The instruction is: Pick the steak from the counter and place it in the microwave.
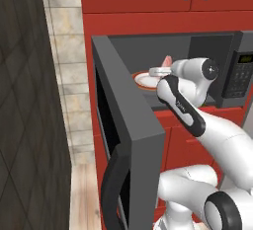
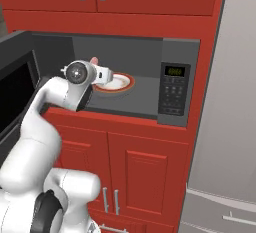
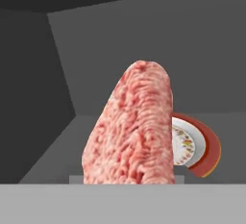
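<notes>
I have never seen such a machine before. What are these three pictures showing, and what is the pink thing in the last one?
The white jointed machine is a robot arm on a mobile base in a simulated kitchen. Two pictures come from cameras on the base, behind the arm to its left and right. The third comes from a camera on the hand.

The microwave stands open, its door swung wide. The gripper reaches inside, shut on the steak, the pink slab of raw meat, held upright. A red-rimmed plate lies on the microwave floor just beyond it.

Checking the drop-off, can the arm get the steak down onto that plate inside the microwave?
Probably yes: the door stands wide open, and the pincer already holds the steak inside, beside the plate.
</notes>
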Motion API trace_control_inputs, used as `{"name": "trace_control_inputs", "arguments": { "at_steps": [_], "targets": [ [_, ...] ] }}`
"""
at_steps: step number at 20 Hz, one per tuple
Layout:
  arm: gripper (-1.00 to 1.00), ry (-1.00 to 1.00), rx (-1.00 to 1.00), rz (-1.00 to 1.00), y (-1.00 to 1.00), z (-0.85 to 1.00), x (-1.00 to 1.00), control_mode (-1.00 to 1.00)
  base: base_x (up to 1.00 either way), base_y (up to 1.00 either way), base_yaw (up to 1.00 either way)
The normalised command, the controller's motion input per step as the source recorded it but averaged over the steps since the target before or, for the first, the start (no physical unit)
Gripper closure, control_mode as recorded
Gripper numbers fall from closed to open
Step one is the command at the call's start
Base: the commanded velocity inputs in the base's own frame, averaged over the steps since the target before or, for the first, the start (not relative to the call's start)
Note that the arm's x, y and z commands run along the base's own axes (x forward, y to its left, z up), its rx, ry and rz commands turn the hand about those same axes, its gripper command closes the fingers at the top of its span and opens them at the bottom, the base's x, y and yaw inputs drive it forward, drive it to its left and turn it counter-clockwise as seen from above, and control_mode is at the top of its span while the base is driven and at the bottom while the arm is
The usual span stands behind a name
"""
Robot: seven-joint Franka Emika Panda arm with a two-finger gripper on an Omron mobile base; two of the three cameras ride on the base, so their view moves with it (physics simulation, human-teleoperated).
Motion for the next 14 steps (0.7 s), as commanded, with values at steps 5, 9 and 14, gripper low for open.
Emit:
{"name": "trace_control_inputs", "arguments": {
  "at_steps": [5, 9, 14],
  "targets": [
    [1.0, 0.18, 0.04, 0.0, 0.03, -0.32, 0.32, -1.0, 0.0, 0.0, 0.0],
    [1.0, 0.0, 0.04, 0.0, 0.03, -0.31, 0.65, -1.0, 0.0, 0.0, 0.0],
    [1.0, 0.0, 0.04, 0.0, 0.04, -0.12, 0.69, -1.0, 0.0, 0.0, 0.0]
  ]
}}
